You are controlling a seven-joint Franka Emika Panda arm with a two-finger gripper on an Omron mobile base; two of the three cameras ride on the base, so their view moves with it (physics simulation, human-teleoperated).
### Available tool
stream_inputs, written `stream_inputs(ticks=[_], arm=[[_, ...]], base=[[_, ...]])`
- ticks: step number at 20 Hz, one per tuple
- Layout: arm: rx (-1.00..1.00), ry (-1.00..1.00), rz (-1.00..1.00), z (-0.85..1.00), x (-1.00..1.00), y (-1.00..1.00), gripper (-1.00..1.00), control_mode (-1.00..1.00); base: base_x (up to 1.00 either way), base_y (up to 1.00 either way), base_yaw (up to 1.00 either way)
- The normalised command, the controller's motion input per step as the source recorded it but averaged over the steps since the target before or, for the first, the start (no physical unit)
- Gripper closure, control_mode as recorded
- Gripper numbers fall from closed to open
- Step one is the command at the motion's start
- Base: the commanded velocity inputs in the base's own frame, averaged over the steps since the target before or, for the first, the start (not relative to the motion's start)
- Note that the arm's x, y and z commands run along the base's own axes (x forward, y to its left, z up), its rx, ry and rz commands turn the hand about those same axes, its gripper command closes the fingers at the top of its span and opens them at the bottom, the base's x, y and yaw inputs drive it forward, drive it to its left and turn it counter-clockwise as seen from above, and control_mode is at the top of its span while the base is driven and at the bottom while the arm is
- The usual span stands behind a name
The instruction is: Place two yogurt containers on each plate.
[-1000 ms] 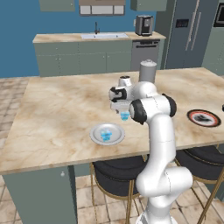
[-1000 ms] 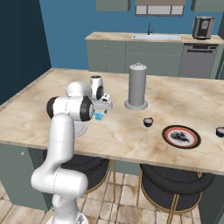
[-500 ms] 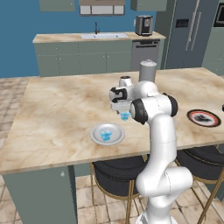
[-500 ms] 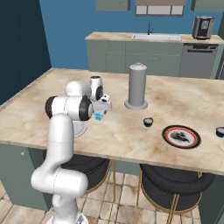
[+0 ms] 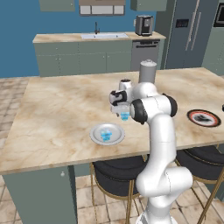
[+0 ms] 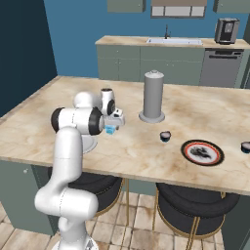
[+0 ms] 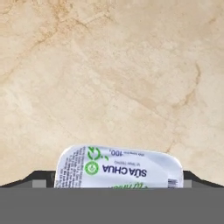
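A light blue yogurt cup with a pale printed lid sits between the fingers of the pincer, whose jaws stand spread wide at the cup's sides; whether they press it cannot be told. Below and to the pincer's left, a second blue yogurt cup rests on the silver-grey plate. Well to its right lie a dark yogurt cup and the red-rimmed black plate. Beyond the pincer stands a tall grey canister on the marble island.
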Motion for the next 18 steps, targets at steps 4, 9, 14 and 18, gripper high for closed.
stream_inputs(ticks=[4, 9, 14, 18], arm=[[0.00, 0.00, 0.00, -0.14, 0.00, 0.00, -1.00, -1.00], [0.00, 0.00, 0.00, -0.01, 0.00, 0.00, 1.00, -1.00], [0.03, 0.00, 0.00, 0.53, -0.41, 0.00, 1.00, -1.00], [0.04, 0.00, 0.03, 0.90, -1.00, 0.02, 1.00, -1.00]], base=[[0.00, 0.00, 0.00], [0.00, 0.00, 0.00], [0.00, 0.00, 0.00], [0.00, 0.00, 0.00]])
